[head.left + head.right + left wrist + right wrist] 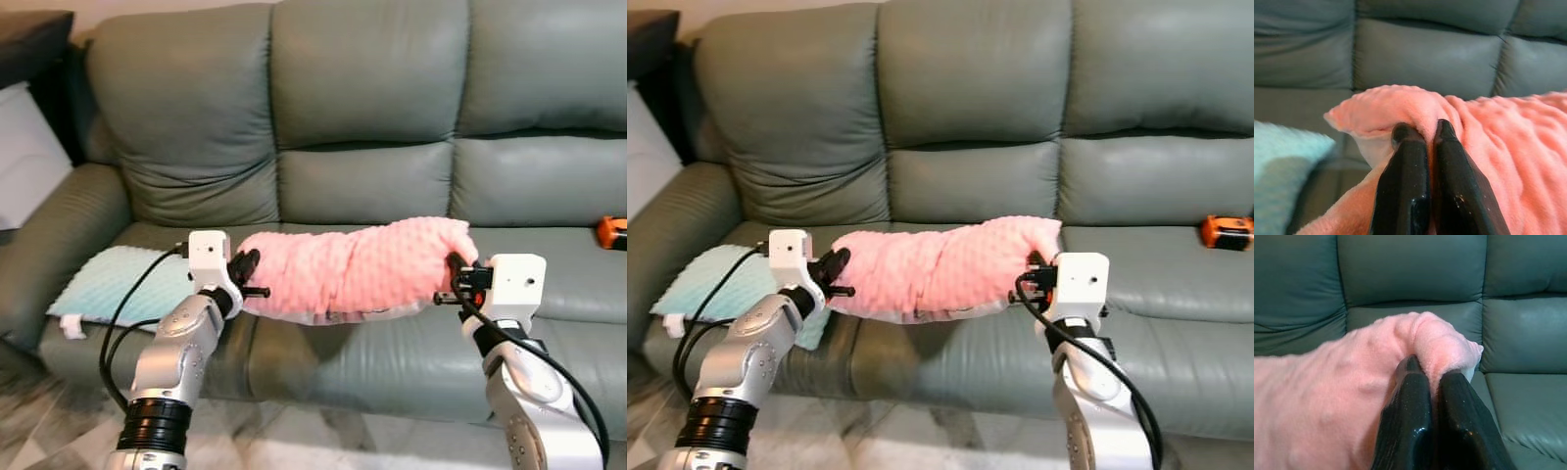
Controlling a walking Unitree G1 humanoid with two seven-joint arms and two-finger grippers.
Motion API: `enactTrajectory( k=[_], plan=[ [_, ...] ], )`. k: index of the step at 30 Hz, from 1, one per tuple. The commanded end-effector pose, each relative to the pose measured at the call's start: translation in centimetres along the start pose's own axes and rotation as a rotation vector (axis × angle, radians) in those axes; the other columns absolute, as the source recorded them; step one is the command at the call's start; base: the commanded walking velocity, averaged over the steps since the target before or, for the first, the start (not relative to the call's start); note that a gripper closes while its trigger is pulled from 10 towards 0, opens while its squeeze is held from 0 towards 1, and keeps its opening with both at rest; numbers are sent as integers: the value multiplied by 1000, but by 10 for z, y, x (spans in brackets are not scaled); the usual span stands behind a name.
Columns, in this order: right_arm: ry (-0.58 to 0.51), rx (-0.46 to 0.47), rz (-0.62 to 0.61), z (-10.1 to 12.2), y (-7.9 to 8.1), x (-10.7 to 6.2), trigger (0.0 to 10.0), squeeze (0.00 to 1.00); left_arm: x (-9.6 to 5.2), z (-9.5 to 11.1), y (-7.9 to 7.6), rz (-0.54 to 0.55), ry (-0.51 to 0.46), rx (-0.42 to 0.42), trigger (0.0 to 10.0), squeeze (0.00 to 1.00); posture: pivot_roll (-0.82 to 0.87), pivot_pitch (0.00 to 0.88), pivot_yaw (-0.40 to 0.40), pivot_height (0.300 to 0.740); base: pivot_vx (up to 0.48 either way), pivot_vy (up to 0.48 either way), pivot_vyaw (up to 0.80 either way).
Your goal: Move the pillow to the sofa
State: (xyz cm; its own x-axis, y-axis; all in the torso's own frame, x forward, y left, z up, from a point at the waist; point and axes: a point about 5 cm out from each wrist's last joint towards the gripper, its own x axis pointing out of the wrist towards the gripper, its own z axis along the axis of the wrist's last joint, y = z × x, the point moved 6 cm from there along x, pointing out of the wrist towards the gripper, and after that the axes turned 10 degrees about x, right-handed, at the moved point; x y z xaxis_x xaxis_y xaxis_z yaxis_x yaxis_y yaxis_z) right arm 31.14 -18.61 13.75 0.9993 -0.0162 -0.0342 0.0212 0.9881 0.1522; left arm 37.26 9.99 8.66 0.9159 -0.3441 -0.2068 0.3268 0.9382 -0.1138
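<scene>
While my left fingers pinch one end of the pink pillow and my right fingers clamp the other, it hangs between them — just above the front of the grey sofa seat, beside a pale blue cushion.

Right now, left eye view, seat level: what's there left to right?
light blue pillow → left gripper → pink pillow → right gripper → orange object, all in front of or on the green sofa.
</scene>
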Motion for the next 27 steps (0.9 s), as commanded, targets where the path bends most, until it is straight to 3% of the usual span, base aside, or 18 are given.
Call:
enactTrajectory(
  k=[1,8,11,17,27],
  plan=[
    [-20,4,13,6,5,0,10000,0,-2,6,6,10,-17,19,10000,0,-248,74,84,740,0,0,0],
    [-17,20,-11,5,2,1,10000,0,-3,5,2,-14,-17,15,10000,0,-250,75,86,740,0,0,0],
    [-10,16,-18,4,1,1,10000,0,-3,5,0,-25,-23,8,10000,0,-252,75,87,740,0,0,-781],
    [-23,20,-20,7,0,0,10000,0,-2,7,-5,-50,-35,-1,10000,0,-253,73,89,740,388,0,-754],
    [-22,17,-18,6,1,-1,10000,0,-2,6,-9,-67,-37,-4,10000,0,-262,67,94,740,480,0,0]
  ],
)
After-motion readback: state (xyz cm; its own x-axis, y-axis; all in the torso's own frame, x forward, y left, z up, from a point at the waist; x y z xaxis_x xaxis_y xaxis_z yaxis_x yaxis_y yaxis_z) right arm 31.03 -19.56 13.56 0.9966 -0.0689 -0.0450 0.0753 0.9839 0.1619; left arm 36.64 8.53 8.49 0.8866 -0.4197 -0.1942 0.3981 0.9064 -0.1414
